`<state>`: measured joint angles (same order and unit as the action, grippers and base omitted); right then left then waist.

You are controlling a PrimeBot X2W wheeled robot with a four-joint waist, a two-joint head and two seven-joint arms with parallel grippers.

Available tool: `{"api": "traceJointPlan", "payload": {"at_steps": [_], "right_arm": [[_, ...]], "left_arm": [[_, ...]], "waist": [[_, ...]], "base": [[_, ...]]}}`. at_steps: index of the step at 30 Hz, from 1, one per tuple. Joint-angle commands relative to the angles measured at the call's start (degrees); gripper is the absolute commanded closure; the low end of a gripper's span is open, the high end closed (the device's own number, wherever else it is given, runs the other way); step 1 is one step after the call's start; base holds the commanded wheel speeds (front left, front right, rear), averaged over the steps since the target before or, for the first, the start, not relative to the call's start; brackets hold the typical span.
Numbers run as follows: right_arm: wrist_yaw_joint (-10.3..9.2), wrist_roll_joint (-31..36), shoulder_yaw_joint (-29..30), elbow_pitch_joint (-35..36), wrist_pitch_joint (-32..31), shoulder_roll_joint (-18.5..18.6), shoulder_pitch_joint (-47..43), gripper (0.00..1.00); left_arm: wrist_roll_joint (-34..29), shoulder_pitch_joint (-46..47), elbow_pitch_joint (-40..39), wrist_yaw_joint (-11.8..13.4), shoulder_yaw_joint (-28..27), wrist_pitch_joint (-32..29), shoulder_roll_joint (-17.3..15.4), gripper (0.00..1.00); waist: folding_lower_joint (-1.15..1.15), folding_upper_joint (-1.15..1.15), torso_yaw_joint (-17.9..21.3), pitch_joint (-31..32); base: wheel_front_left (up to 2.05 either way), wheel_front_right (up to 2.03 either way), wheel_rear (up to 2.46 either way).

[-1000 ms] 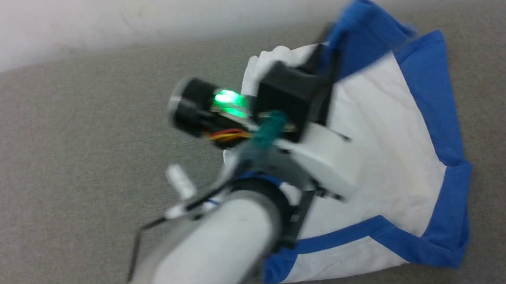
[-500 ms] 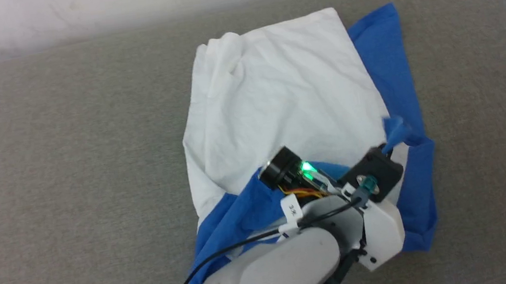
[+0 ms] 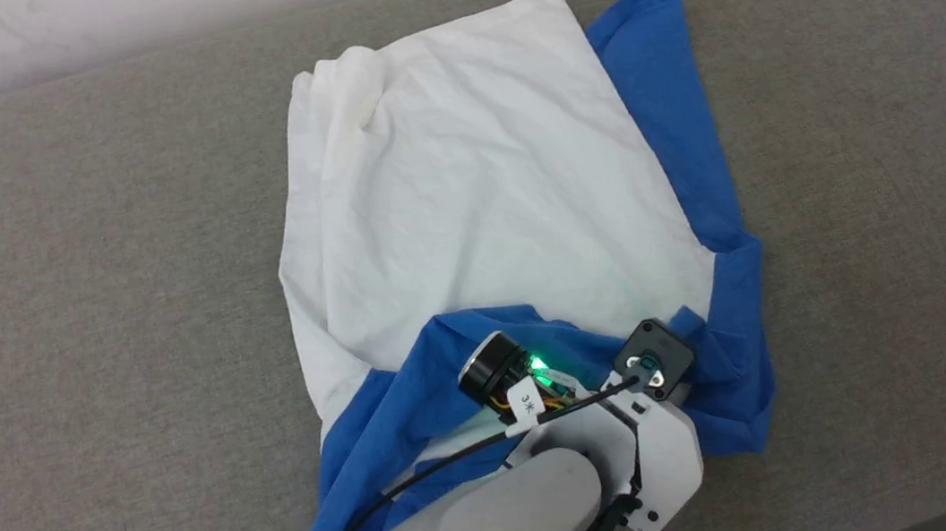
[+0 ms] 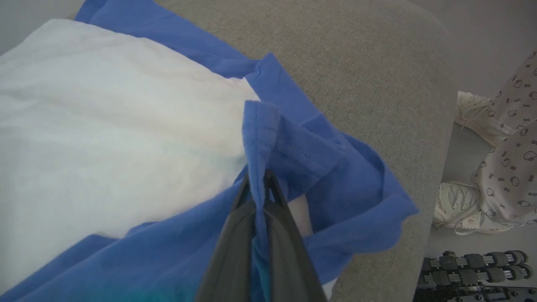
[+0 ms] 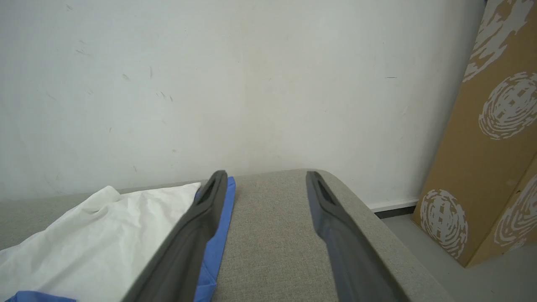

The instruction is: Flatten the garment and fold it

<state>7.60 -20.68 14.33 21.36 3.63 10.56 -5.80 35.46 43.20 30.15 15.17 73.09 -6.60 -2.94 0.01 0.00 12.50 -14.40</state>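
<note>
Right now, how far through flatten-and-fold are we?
Done: the garment has its white body mostly spread on the grey cushion, wrinkled at the far left corner. In hand: the left gripper is shut on a blue sleeve hem. Left: blue fabric is bunched along the near edge, no tidy fold shows, and the right gripper is open and empty.

**Cloth, plastic and paint**

The garment (image 3: 473, 193) is soft matt jersey. Its white body is finely creased, and its blue sleeve shows stitching along the hem by my left gripper (image 4: 256, 178). My fingers there look like dark, smooth, matt plastic, as do those of my right gripper (image 5: 265, 174). The cushion (image 3: 81, 305) beneath is coarse grey woven fabric. My forearm shell (image 3: 505, 523), at six o'clock in the head view, is pale, smooth, faintly glossy plastic. The wall (image 5: 251, 84) is scuffed matt white paint. At three o'clock from it stands a brown printed cardboard panel (image 5: 495, 147).
</note>
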Motion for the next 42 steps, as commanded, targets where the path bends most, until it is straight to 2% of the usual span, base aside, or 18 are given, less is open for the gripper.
{"api": "traceJointPlan", "payload": {"at_steps": [1,2,3,8,14,18,21,24,27,33,36,39,42], "right_arm": [[-0.11,-0.3,-0.1,-0.2,0.4,0.2,0.8,0.0],[-0.11,-0.3,-0.2,-0.3,0.4,0.3,0.9,0.0],[-0.11,-0.3,-0.2,-0.5,0.4,0.4,0.9,0.0],[-0.11,-0.1,-0.4,-0.7,0.2,0.5,0.3,0.0],[-0.11,0.8,-0.1,0.2,-0.7,-0.2,-1.3,0.0],[-0.11,1.5,0.1,1.5,-1.5,-0.9,-2.3,0.0],[-0.11,1.9,0.2,2.3,-2.0,-1.6,-3.1,0.0],[-0.11,2.4,0.2,3.0,-2.4,-2.5,-3.8,0.0],[-0.11,2.6,-0.1,3.4,-2.6,-3.1,-4.3,0.0],[-0.11,2.7,-0.4,3.6,-2.6,-4.0,-5.0,0.0],[-0.11,2.5,-0.7,3.4,-2.5,-4.4,-5.4,0.0],[-0.11,2.3,-1.2,3.2,-2.5,-4.6,-5.8,0.0],[-0.11,2.2,-1.8,2.9,-2.5,-4.8,-6.4,0.0]], "left_arm": [[0.2,-1.0,0.3,-0.2,0.2,0.2,0.1,0.76],[0.4,-1.1,0.6,-0.4,0.2,0.3,0.1,0.07],[0.7,-1.2,0.7,-0.5,0.2,0.6,0.1,0.0],[2.3,-1.4,-1.2,-1.2,0.2,2.8,0.1,0.0],[10.7,0.0,-7.0,-0.6,-1.2,8.4,0.1,0.0],[14.2,1.8,-10.2,1.0,-4.4,13.4,0.1,0.0],[13.7,2.9,-11.7,3.4,-7.9,17.2,-0.9,0.0],[10.6,3.2,-15.6,7.8,-11.3,20.0,-5.6,0.0],[6.0,1.3,-22.0,14.0,-15.4,21.2,-12.3,0.0],[-3.4,-9.0,-39.9,27.4,-24.5,21.6,-25.8,0.0],[-7.1,-16.7,-47.7,33.5,-27.6,21.6,-30.9,0.0],[-8.3,-24.7,-52.5,37.5,-29.5,21.6,-34.2,0.0],[-8.8,-31.1,-55.7,38.5,-31.6,21.6,-35.5,0.0]], "waist": [[-0.01,0.0,0.2,-0.1],[-0.01,0.0,0.2,-0.1],[-0.01,0.0,0.2,0.0],[-0.01,0.0,-0.9,1.4],[-0.01,0.0,-3.8,4.1],[-0.01,0.0,-5.7,5.7],[-0.01,0.0,-6.9,6.5],[-0.01,0.0,-8.0,7.2],[-0.01,0.0,-8.5,7.5],[-0.01,0.0,-9.4,7.6],[-0.01,0.0,-9.7,7.5],[-0.01,0.0,-10.2,7.4],[-0.01,0.0,-11.0,7.2]], "base": [[0.0,0.0,0.0],[0.0,0.0,0.0],[0.0,0.0,0.0],[0.0,0.0,0.0],[0.0,0.0,0.0],[0.0,0.0,0.0],[0.0,0.0,0.0],[0.0,0.0,0.0],[0.0,0.0,0.0],[0.0,0.0,0.0],[0.0,0.0,0.0],[0.0,0.0,0.0],[0.0,0.0,0.0]]}}
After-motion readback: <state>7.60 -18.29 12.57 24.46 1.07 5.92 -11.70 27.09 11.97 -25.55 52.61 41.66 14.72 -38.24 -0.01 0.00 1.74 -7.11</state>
